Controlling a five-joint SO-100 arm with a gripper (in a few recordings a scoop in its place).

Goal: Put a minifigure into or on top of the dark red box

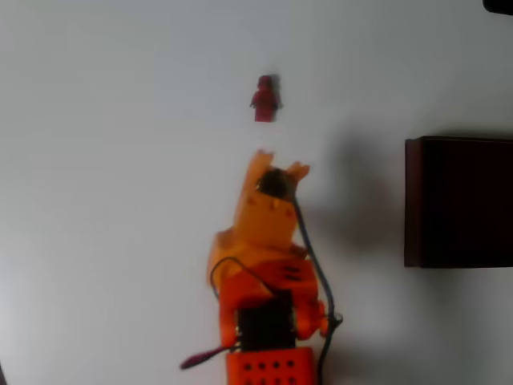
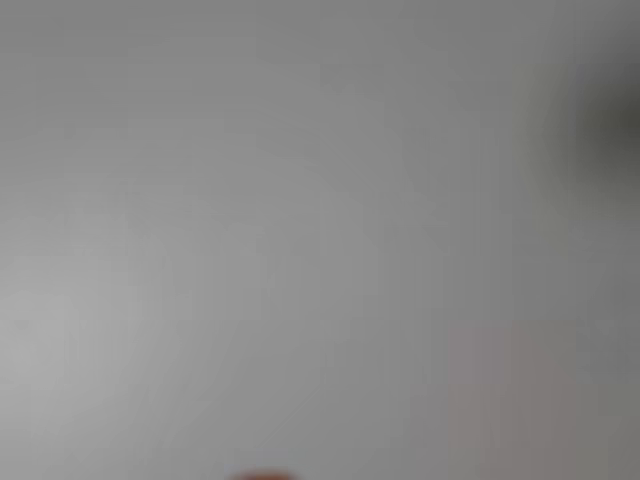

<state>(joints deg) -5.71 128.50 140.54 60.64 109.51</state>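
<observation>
Looking down from overhead, I see the dark red box (image 1: pixel 458 202) at the table's (image 1: pixel 112 160) right edge, nothing visible in its dark inside. My gripper (image 1: pixel 280 164) hangs slightly parted, holding nothing, just short of the minifigure (image 1: pixel 264 98) lying near the far edge.

A plain white table (image 1: pixel 120 160) carries everything here. On it, in the overhead view, the minifigure (image 1: pixel 264 98) lies flat on its back near the top, well apart from the dark red box (image 1: pixel 413 200), which sits at the right edge.
</observation>
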